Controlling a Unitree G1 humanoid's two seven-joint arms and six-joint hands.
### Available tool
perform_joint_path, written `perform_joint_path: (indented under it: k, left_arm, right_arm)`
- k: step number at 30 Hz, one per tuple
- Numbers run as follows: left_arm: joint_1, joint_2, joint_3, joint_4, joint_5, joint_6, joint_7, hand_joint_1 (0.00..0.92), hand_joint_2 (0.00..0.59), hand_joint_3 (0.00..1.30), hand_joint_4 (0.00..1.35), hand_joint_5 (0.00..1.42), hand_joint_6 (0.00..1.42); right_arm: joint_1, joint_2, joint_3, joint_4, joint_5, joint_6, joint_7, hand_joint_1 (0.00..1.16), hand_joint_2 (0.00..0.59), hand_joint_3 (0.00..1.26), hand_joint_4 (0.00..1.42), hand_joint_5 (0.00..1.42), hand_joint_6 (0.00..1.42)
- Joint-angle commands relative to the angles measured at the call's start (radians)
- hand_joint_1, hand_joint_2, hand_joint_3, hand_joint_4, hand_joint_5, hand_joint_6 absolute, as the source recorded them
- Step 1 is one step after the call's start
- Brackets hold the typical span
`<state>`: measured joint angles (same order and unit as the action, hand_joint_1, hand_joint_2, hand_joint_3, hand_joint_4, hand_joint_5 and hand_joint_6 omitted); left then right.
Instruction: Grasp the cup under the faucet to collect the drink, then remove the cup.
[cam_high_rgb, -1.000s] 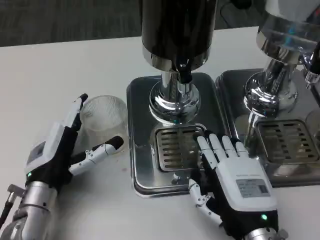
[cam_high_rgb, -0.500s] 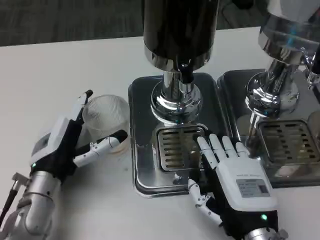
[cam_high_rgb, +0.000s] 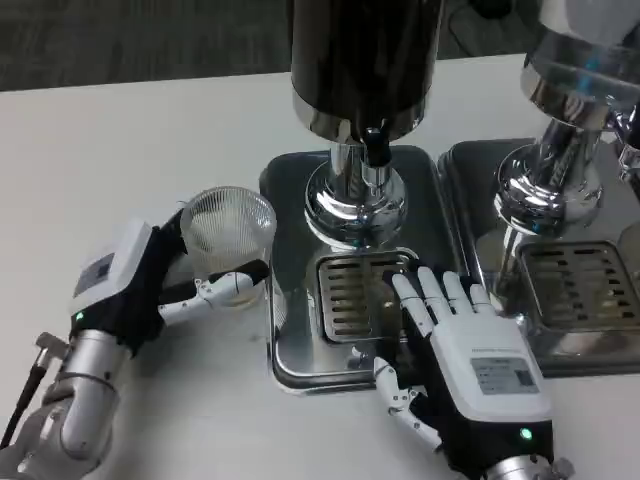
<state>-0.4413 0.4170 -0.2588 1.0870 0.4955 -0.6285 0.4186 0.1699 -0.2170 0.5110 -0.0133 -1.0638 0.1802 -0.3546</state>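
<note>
A clear ribbed cup (cam_high_rgb: 229, 227) is held by my left hand (cam_high_rgb: 138, 283) just left of the steel drip tray (cam_high_rgb: 287, 205), thumb in front of it and fingers behind. It leans a little and stands beside the tray, not under the black faucet (cam_high_rgb: 376, 148) of the dark dispenser (cam_high_rgb: 362, 60). My right hand (cam_high_rgb: 470, 352) lies flat, fingers apart, on the front of the tray with its fingertips on the slotted grate (cam_high_rgb: 348, 297); it holds nothing.
A second chrome dispenser (cam_high_rgb: 572, 125) with its own tray (cam_high_rgb: 612, 345) stands at the right, close to my right hand. Bare white table (cam_high_rgb: 120, 150) spreads to the left and behind the cup.
My left hand has closed around the cup and carried it right, toward the tray's left edge. The right hand has stayed on the grate.
</note>
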Motion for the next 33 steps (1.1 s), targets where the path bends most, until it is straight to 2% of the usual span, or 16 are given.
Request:
perform_joint_path:
  k: [1, 9, 22, 33]
  left_arm:
    - [0.006, 0.003, -0.013, 0.004, 0.025, -0.029, 0.040, 0.360, 0.095, 0.27, 0.29, 0.56, 0.56]
    - [0.006, 0.008, -0.022, 0.010, 0.052, -0.042, 0.096, 0.407, 0.121, 0.35, 0.40, 0.71, 0.78]
    - [0.010, 0.004, -0.028, 0.027, 0.076, -0.098, 0.225, 0.408, 0.147, 0.39, 0.44, 0.80, 0.88]
    - [0.004, 0.001, -0.034, 0.038, 0.084, -0.113, 0.270, 0.403, 0.154, 0.40, 0.44, 0.82, 0.89]
  right_arm:
    - [0.006, 0.003, -0.007, -0.004, 0.009, 0.005, -0.009, 0.00, 0.482, 0.09, 0.00, 0.00, 0.00]
    - [0.002, 0.005, -0.007, -0.001, 0.011, 0.003, -0.008, 0.00, 0.484, 0.09, 0.00, 0.00, 0.00]
    - [0.000, 0.003, -0.009, -0.003, 0.008, 0.005, -0.009, 0.00, 0.488, 0.10, 0.00, 0.00, 0.00]
    - [-0.011, 0.000, -0.020, 0.003, 0.016, -0.002, -0.003, 0.00, 0.488, 0.10, 0.00, 0.00, 0.00]
